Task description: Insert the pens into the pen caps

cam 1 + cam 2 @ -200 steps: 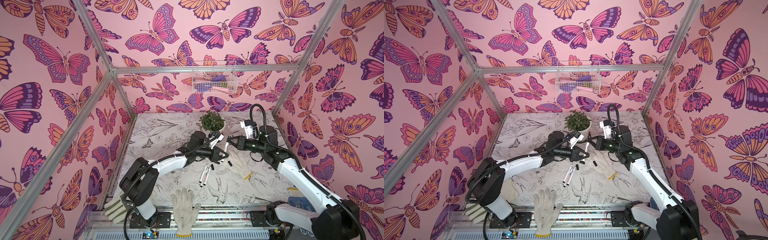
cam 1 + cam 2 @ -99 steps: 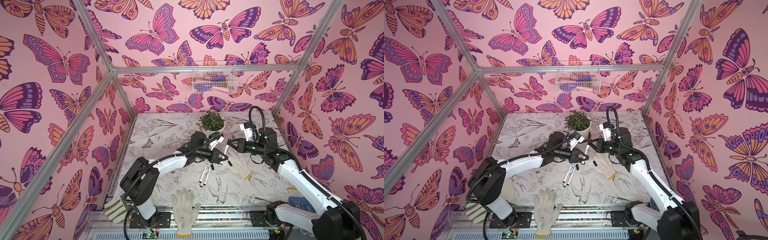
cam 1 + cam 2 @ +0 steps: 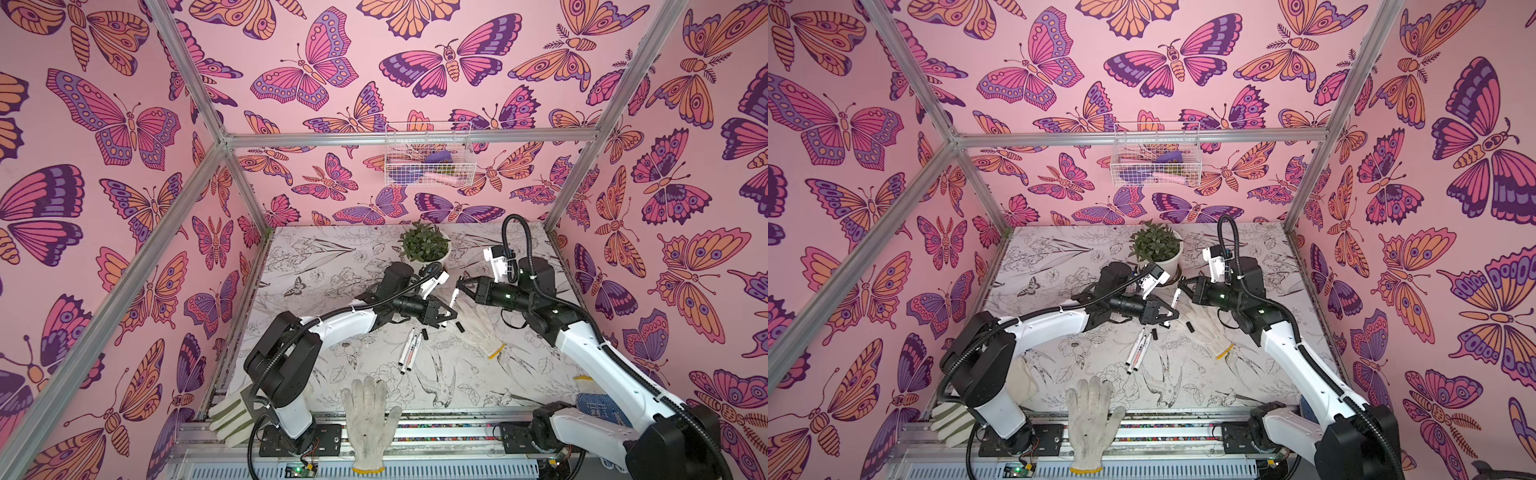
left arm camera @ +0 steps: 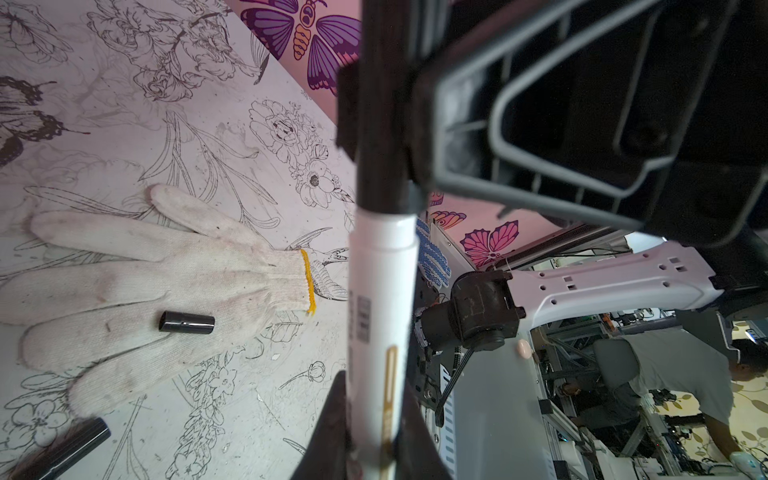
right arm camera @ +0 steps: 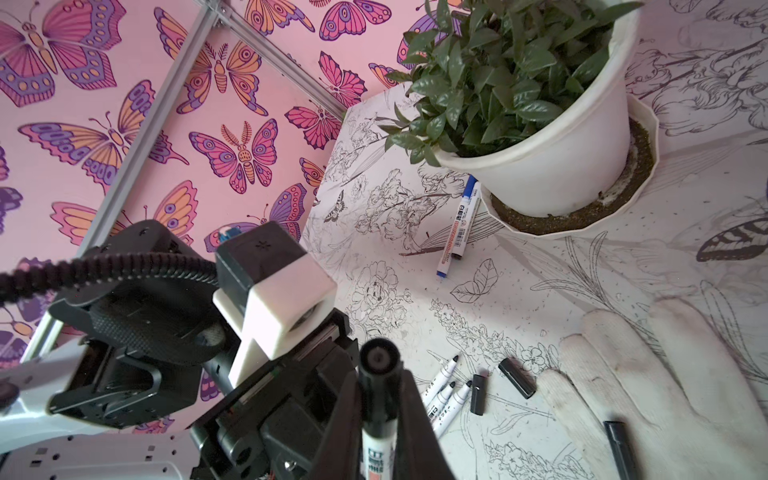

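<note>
Butterfly-print enclosure [image 3: 124, 124] walls the cell on three sides, with aluminium frame [image 3: 407, 135] along the edges, so reach room looks tight. Bench [image 3: 332, 266] is a flat, matt floral-print sheet with gritty specks; round parts will likely roll on it.

Clutter: plant pot [image 3: 426, 249] at the back, knit glove [image 3: 478, 336] right of centre, second glove [image 3: 370, 415] on the front rail.

Left hand [image 4: 375, 399] is clamped narrow on the white barrel of the held pen [image 4: 382, 291], mid-air over bench centre. Right hand [image 5: 379, 390] is pinched tight on its black cap [image 4: 384, 124]. Cap looks on; cannot tell if it's fully seated.

Pen is probably light, stiff, glossy plastic and may slip axially under push. Best held on the barrel near the nib shoulder.

Three uncapped pens [image 5: 442, 390] lie side by side on the bench below the hands, with loose caps [image 5: 478, 395] just beside them. Caps are short and hollow and will probably roll; grip near the closed end, mouth clear. Spare pens [image 5: 459, 226] lie at the foot of the plant pot. Stray cap [image 4: 187, 322] sits on the knit glove, where the soft knit may give or snag.
</note>
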Robot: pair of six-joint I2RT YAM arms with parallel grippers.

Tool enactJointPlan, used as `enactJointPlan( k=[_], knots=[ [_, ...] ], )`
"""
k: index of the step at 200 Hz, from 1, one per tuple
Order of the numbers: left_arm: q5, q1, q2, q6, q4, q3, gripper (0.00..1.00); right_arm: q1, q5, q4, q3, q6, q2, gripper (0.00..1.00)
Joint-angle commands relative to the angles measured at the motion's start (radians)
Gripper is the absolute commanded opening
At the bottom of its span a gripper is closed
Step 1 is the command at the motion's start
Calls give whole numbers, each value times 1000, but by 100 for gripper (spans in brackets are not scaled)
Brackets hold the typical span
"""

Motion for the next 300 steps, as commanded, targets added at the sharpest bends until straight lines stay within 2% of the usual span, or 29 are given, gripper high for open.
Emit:
enactJointPlan(
  k=[1,47,70,110,167,300],
  knots=[
    [-151,56,34,-25,-33,14,0,5,-171,-48,68,56,-4,0],
    [-50,43,33,52,-105,25,0,1,-128,-80,98,22,10,0],
    [-13,28,37,104,-167,42,0,0,-108,-41,99,30,23,0],
    [-5,16,54,132,-225,74,0,3,-144,-52,138,-8,49,0],
    [-4,18,64,125,-228,82,0,5,-76,-110,145,-80,7,0],
    [-12,26,80,115,-242,92,0,26,-123,-72,100,-73,-42,0]
  ],
)
